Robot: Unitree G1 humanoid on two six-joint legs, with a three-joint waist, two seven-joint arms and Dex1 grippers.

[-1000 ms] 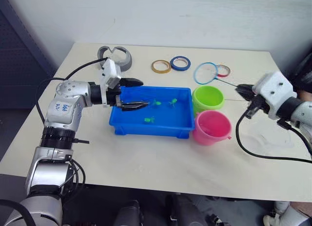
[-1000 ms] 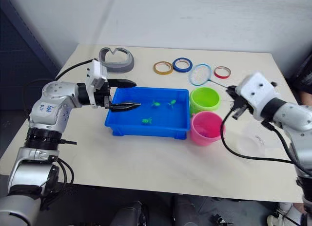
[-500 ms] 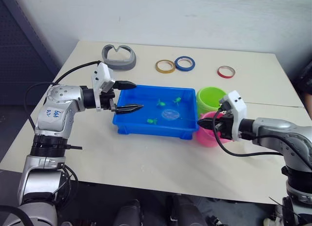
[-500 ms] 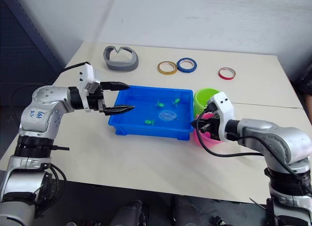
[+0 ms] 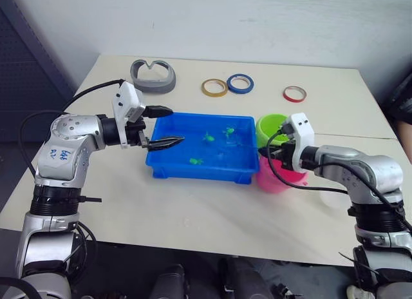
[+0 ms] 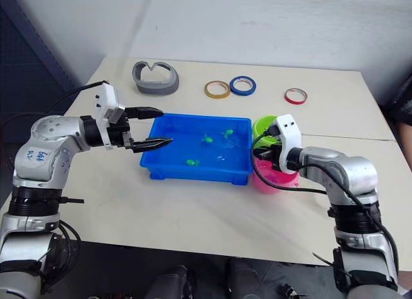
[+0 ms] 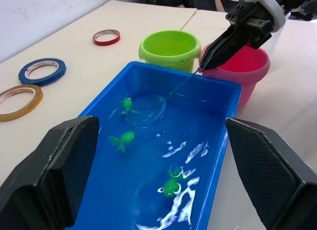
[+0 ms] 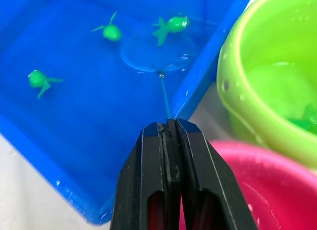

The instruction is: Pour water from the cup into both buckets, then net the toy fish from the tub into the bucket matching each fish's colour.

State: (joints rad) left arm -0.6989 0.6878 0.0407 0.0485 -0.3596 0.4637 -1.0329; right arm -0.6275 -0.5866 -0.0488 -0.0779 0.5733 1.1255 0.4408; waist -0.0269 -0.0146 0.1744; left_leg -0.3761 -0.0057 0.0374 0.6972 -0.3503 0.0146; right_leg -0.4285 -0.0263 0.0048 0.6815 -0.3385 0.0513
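Now the right gripper (image 8: 171,128), pinching the net (image 8: 157,54), dips it under a green fish (image 8: 171,26) at the tub's (image 5: 193,173) two o'clock; lifting fast could spill it. Left gripper (image 5: 161,126) hangs spread.

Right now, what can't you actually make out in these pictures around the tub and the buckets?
- Pink bucket: the right gripper and its wrist cover the inside in the head views; cut off in the right wrist view.
- Green bucket: cut by the edge in the right wrist view, contents partly seen.
- Net: hoop underwater in the tub, mesh indistinct.
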